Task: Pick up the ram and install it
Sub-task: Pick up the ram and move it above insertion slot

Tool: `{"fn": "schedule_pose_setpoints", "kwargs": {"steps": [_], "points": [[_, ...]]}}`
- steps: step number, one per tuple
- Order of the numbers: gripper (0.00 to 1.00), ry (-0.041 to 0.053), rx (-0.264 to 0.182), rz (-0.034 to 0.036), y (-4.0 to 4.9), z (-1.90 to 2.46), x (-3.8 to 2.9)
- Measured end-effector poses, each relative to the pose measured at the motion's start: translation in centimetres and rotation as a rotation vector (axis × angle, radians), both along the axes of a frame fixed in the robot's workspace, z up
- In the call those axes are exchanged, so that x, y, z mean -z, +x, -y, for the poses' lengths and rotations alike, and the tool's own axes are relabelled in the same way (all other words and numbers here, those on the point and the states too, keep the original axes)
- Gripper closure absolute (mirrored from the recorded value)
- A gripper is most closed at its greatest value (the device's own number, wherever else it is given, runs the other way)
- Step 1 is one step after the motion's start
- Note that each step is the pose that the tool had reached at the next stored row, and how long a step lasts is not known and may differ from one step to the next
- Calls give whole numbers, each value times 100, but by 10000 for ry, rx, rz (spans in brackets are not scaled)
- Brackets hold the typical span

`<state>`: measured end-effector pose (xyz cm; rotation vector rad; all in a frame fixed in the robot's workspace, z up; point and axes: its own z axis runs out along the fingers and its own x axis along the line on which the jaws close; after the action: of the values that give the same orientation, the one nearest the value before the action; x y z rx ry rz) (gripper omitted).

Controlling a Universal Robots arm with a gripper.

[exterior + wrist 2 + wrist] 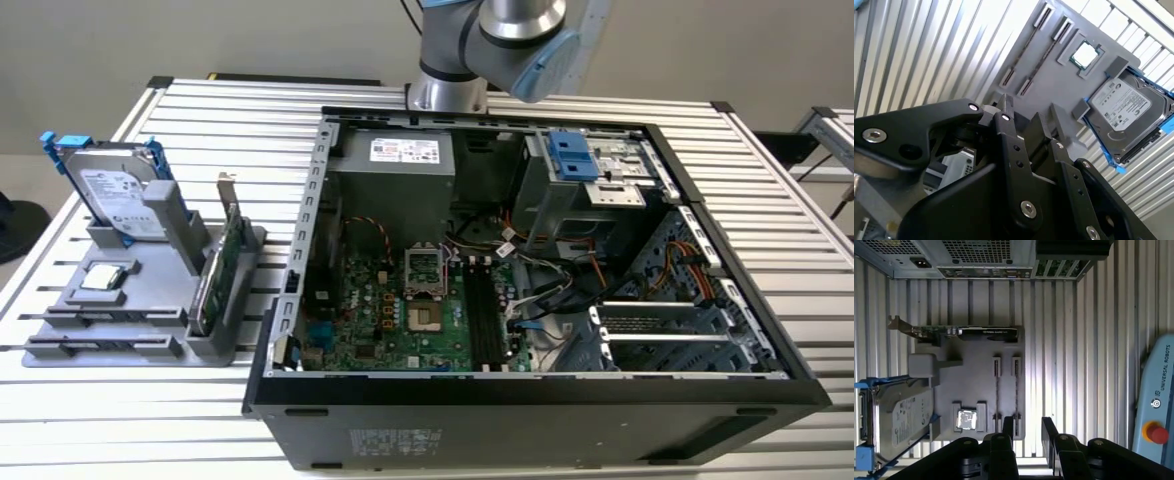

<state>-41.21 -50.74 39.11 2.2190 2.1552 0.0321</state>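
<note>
Arm [514, 35] is at the far side of the slatted table [134, 420], behind the open computer case [534, 395]. In the first wrist view the gripper [1028, 429] has its fingers [1008, 424] apart, with table slats visible through the gap. The grey tray [214, 350] beside the case holds the hard drive [114, 190], the green card [224, 265] on edge and a processor chip [104, 280]. Ram position: cannot tell. The memory slots [483, 310] on the motherboard [387, 320] read as dark strips.
</note>
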Motion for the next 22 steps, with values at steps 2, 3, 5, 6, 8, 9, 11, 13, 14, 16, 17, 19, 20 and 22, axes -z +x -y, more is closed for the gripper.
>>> {"fn": "schedule_pose_setpoints", "kwargs": {"steps": [2, 3, 5, 6, 8, 9, 11, 13, 14, 16, 17, 19, 20, 22], "points": [[0, 0, 115, 0, 0, 0, 0], [0, 0, 173, 0, 0, 0, 0], [0, 0, 284, 0, 0, 0, 0], [0, 0, 341, -1, 0, 0, 0], [0, 0, 456, 0, 0, 0, 0], [0, 0, 515, 0, 0, 0, 0], [0, 1, 601, 0, 0, 0, 0], [0, 0, 662, -1, 0, 0, 0], [0, 0, 683, 0, 0, 0, 0], [0, 0, 697, 0, 0, 0, 0], [0, 0, 702, 0, 0, 0, 1], [0, -1, 702, -1, 0, -1, 5], [0, -1, 702, -3, 0, -1, 7], [0, 0, 702, -4, 0, 0, 14]]}}
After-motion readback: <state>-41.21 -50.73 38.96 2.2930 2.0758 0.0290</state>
